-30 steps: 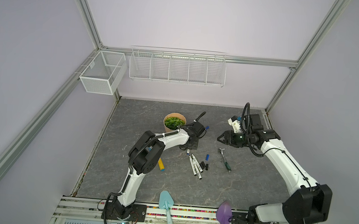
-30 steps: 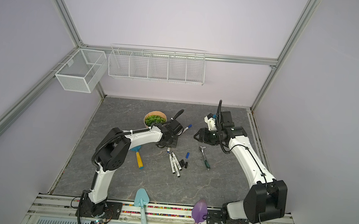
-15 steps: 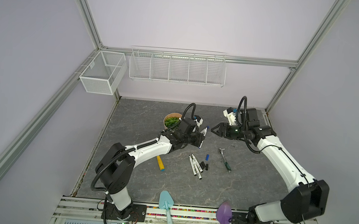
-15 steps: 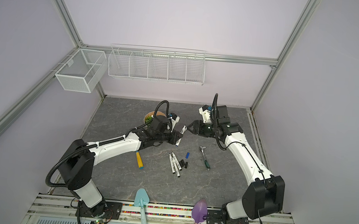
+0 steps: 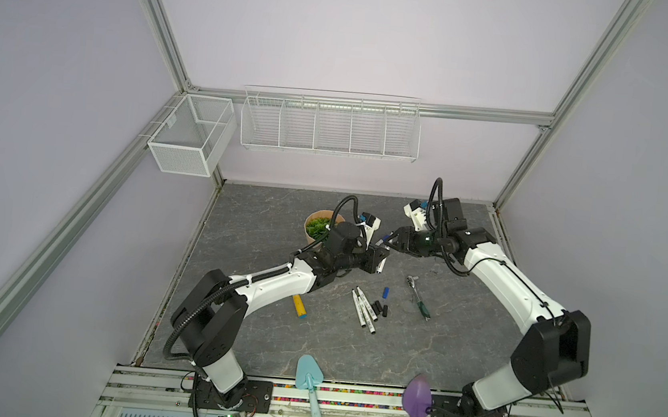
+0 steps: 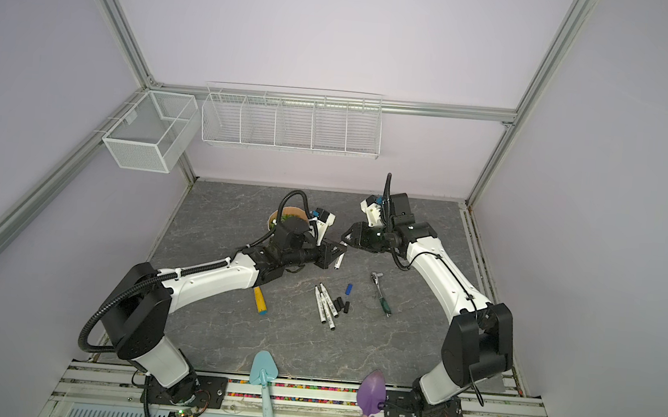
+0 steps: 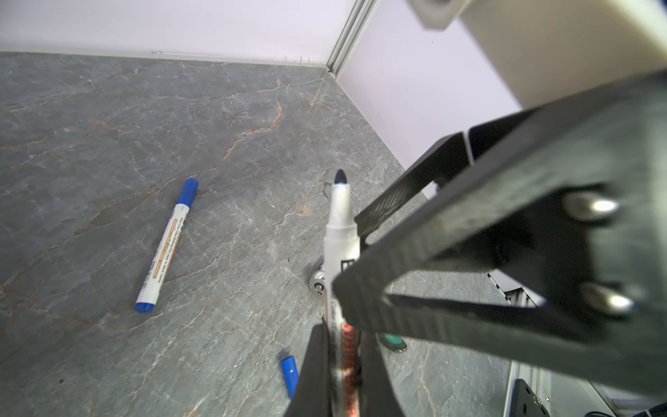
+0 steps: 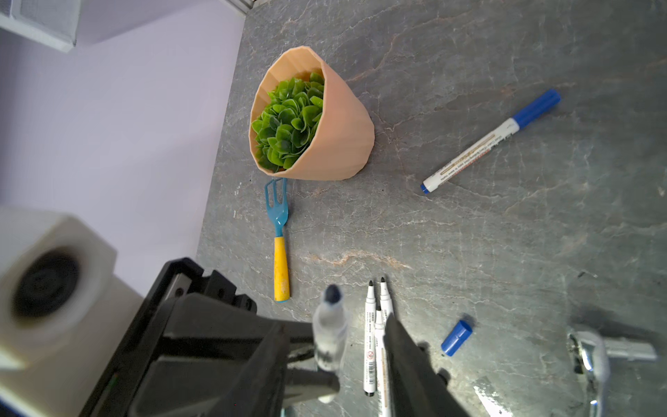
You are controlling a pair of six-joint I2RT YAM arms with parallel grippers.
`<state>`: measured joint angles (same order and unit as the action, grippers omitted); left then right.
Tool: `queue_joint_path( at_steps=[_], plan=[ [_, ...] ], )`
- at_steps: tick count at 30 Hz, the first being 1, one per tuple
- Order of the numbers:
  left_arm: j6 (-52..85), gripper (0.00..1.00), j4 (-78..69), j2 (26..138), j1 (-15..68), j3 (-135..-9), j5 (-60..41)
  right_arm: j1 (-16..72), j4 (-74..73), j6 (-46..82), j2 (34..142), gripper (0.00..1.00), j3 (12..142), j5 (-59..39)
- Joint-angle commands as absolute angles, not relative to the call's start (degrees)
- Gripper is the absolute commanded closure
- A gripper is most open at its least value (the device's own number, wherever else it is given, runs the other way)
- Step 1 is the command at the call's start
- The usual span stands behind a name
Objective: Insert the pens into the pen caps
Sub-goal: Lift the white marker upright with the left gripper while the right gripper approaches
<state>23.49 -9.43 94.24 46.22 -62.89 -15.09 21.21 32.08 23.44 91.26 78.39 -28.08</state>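
The left tool (image 7: pixel 342 346) was closed tight on a pen (image 7: pixel 341 231) at the printed barrel, above the tabletop (image 5: pixel 264 219), and the dark bare tip stood out past its fingers. The right tool (image 8: pixel 337 335) had its jaws apart, and the front part of this pen was between them. One finger was just beside the pen, but I could not tell if it touched; the other finger stood clear of it. On the tabletop three pens (image 5: pixel 363 310) without caps lay side by side, with black caps (image 5: pixel 379 307) and a blue cap (image 5: pixel 385 292) just beside them. A blue pen (image 8: pixel 491 140) with its cap on lay well apart.
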Motion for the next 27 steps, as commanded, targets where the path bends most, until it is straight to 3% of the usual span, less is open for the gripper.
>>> queue_joint_path(
  at_steps=[1,5,9,11,13,15,21,27],
  plan=[
    [23.6,1.0,-12.0,93.0,46.6,-62.3,-15.8,21.8,31.0,23.5,92.6,0.65,79.1,-28.8],
    [23.7,1.0,-12.6,93.3,46.6,-62.5,-16.2,21.9,29.9,24.0,93.1,0.8,79.1,-30.2],
    [24.2,1.0,-11.8,94.3,46.6,-63.3,-16.0,22.0,29.7,24.2,92.3,0.88,79.1,-30.9],
    [24.0,0.71,-10.1,95.0,46.6,-64.3,-16.4,21.9,29.9,24.1,91.5,0.89,79.1,-31.3],
    [23.8,0.53,-8.8,95.9,46.5,-65.1,-16.7,22.0,30.0,24.1,90.7,0.89,78.9,-31.5],
    [23.8,0.49,-7.9,96.7,46.4,-65.8,-17.3,22.0,30.1,24.0,90.0,0.89,78.6,-31.8],
    [23.6,0.54,-7.9,98.5,46.4,-67.0,-19.3,22.0,31.0,23.6,88.9,0.9,78.4,-31.9],
    [23.7,0.68,-8.6,99.0,46.4,-67.9,-20.3,22.0,31.1,23.5,88.7,0.9,78.3,-31.6]
  ],
)
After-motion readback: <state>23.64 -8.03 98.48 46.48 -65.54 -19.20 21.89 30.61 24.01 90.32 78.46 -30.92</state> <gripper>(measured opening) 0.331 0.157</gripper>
